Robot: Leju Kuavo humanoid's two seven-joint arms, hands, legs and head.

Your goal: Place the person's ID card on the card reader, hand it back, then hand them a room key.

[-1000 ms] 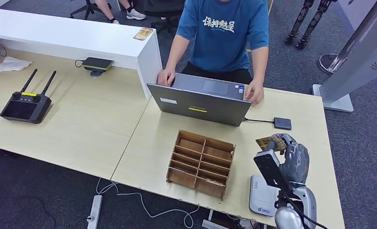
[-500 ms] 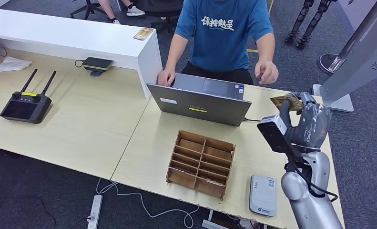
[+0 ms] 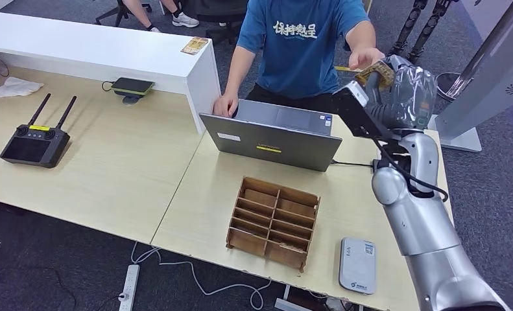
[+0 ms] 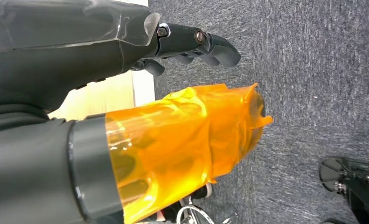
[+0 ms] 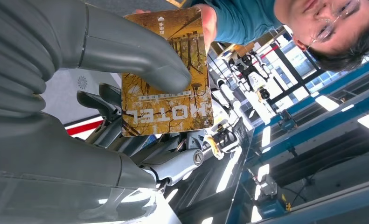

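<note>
On the far left of the counter (image 3: 111, 168) lies a black remote control (image 3: 35, 140) with two antennas, and beyond it a dark phone (image 3: 132, 85) rests by the white raised ledge (image 3: 98, 52), which carries a small card (image 3: 195, 45) at its end. Toward the middle, an open laptop (image 3: 271, 134) faces the person in a blue shirt (image 3: 302, 45), whose one hand rests at the laptop's corner. In front of the laptop stands a wooden slotted box (image 3: 274, 221), and to its right — near the counter's front edge — lies the white card reader (image 3: 358, 265).

The left robot hand (image 4: 126, 116) hangs over grey carpet, its thumb wrapped in orange film; I cannot tell whether its fingers are closed.

On the right, the right robot hand (image 3: 396, 84) is raised high and pinches a hotel card (image 5: 166, 77) between thumb and fingers. The person's other hand (image 3: 364, 57) is stretched out just beside the card.

Judging by the "HOTEL" print, this is the room key, so the last step — the handover — looks to be in hand. The next move calls for holding steady until the person grips the card, then loosening the fingers.
</note>
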